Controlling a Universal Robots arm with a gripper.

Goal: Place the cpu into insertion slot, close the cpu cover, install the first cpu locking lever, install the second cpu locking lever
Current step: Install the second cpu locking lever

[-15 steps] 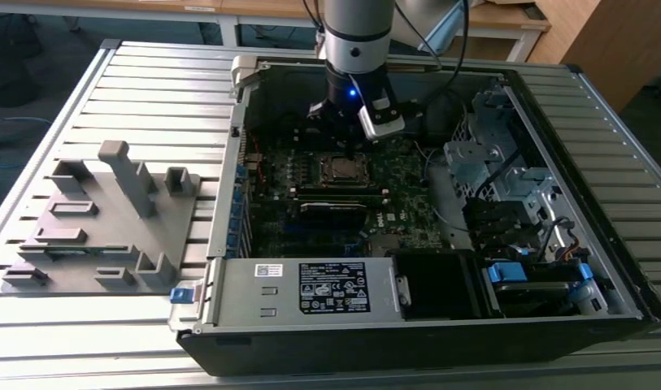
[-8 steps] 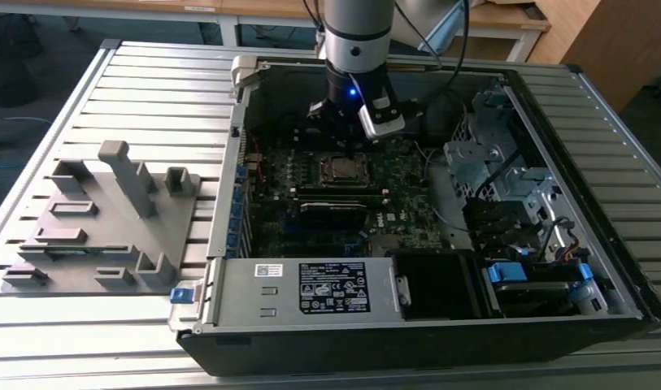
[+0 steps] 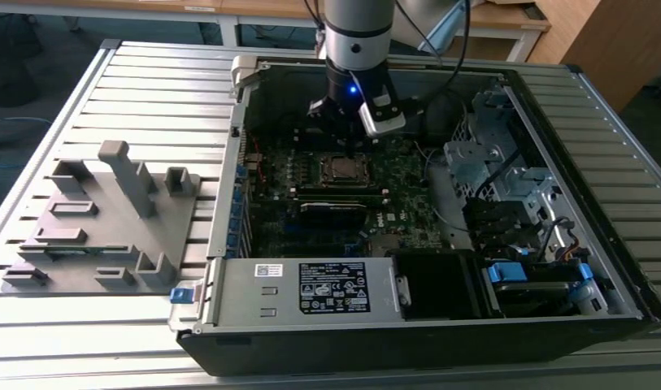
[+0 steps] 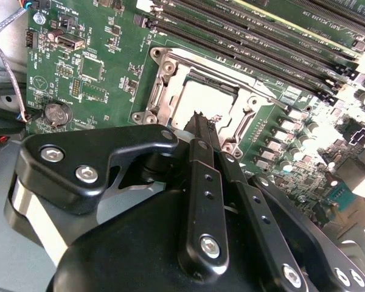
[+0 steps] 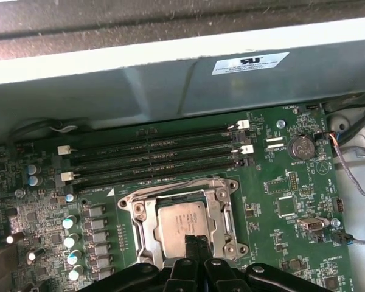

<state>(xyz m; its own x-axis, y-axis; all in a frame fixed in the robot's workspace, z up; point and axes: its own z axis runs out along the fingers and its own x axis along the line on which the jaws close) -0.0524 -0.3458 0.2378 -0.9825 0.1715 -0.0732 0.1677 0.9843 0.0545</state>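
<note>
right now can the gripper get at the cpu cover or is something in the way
Probably yes. The gripper hangs just above the cpu cover, its closed fingertips over the cpu, and nothing lies between them in both wrist views.

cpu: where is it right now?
The cpu lies in the insertion slot under the closed cpu cover, beside the memory slots in the first wrist view, with the gripper at its edge.

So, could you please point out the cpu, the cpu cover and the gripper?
cpu (image 5: pixel 181 222), first wrist view, middle of its metal top.
cpu cover (image 5: pixel 220 210), first wrist view, one side of the frame.
gripper (image 4: pixel 202 121), second wrist view, between fingertips.
</note>
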